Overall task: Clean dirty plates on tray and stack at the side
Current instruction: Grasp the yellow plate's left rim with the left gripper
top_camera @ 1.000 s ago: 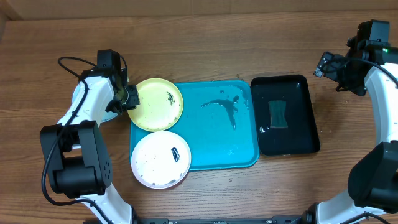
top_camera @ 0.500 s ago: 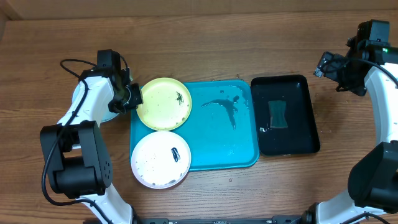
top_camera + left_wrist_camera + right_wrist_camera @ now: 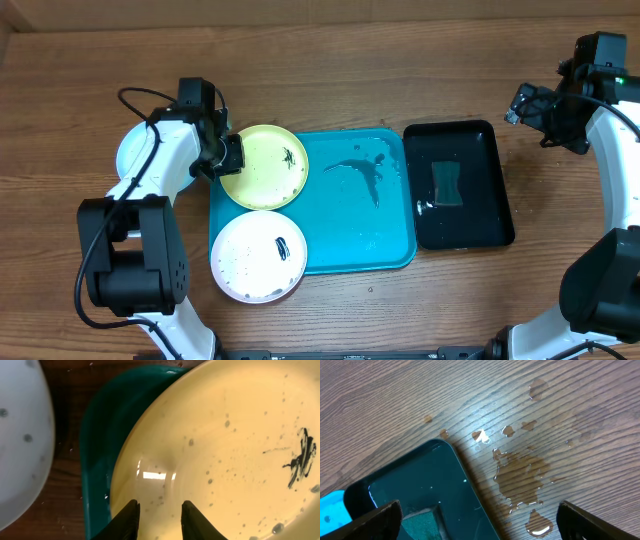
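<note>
Left fingers (image 3: 125, 522) shifted right, over lime-green plate (image 3: 225, 450) edge

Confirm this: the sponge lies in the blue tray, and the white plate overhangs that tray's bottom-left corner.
Wrong on the sponge: the overhead view shows it in the black tray, beside the blue tray. The white plate does overhang the blue tray's bottom-left corner.
</note>
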Available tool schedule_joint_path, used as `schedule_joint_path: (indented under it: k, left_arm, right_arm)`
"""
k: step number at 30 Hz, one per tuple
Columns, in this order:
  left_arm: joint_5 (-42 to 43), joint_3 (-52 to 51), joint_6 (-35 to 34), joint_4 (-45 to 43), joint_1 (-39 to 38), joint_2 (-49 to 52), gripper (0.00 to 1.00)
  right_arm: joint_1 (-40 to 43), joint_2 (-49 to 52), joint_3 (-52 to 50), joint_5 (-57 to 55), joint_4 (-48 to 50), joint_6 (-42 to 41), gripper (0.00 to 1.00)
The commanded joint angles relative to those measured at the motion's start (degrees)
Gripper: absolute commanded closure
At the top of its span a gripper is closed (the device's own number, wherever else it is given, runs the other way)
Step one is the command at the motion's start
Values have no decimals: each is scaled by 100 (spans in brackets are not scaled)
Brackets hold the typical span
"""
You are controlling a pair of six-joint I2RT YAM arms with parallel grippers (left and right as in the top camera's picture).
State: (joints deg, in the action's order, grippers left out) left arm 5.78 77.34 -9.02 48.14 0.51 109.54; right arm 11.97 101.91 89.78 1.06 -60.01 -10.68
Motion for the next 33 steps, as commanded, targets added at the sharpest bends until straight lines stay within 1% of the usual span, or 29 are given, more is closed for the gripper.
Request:
schedule_joint_path:
  k: [1, 5, 8, 16, 20, 22, 26, 33]
  left_arm:
    - [-310, 505, 7, 173, 20, -48, 69]
    - [-358, 487, 9, 219, 20, -35, 69]
    - [-568, 385, 4, 173, 20, -22, 69]
    - [-643, -210, 4, -474, 11, -13, 69]
    - [-640, -348, 0, -603, 22, -13, 71]
    - [-490, -348, -24, -597, -4, -13, 73]
    - [149, -348, -20, -592, -90, -13, 76]
    - [223, -400, -87, -533, -356, -13, 75]
  right_arm:
    - [-22, 13, 24, -57, 31, -22, 0]
    - [-22, 13, 24, -57, 31, -22, 0]
    - [-22, 13, 24, -57, 31, -22, 0]
    - [-22, 13, 24, -57, 31, -20, 0]
    - [-22, 13, 24, -57, 31, -20, 0]
    - [-22, 13, 24, -57, 31, -22, 0]
    - [-22, 13, 24, -57, 28, -22, 0]
    - [-22, 13, 24, -57, 31, -22, 0]
